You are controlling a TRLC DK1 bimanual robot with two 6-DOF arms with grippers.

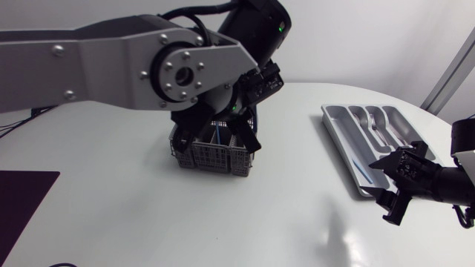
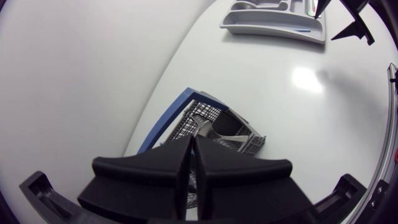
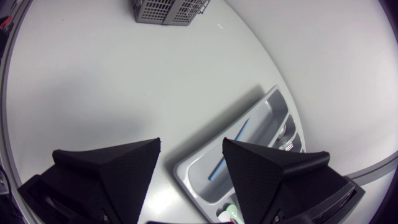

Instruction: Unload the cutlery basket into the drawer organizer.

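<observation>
Cutlery basket: grey mesh with inner dividers. It stands upright near the middle of the white counter, directly under my left arm and well apart from the organizer. In my left wrist view a blue edge runs along one side of it.
Left arm: the broad silver-grey link comes in from the left edge, and the black wrist bends down over the basket.
Left tool: clenched, with the two fingers pressed almost together and only a thin slit between them. It points down at the basket's open top. I cannot tell whether the tips dip inside or whether anything is pinched in the slit.
Drawer organizer: a grey tray with several long compartments, lying flat on the right side of the counter near its edge.
Blue stick: thin and straight, lying lengthwise in the long compartment on the side that faces the basket.
Silver cutlery: lies in more than one of the narrower compartments; I cannot name the pieces with certainty.
Right tool: released, fingers spread wide. It hovers over the near end of the organizer, and I see no contact with anything.
Dark mat: flat on the counter's left front corner, well apart from the basket.
</observation>
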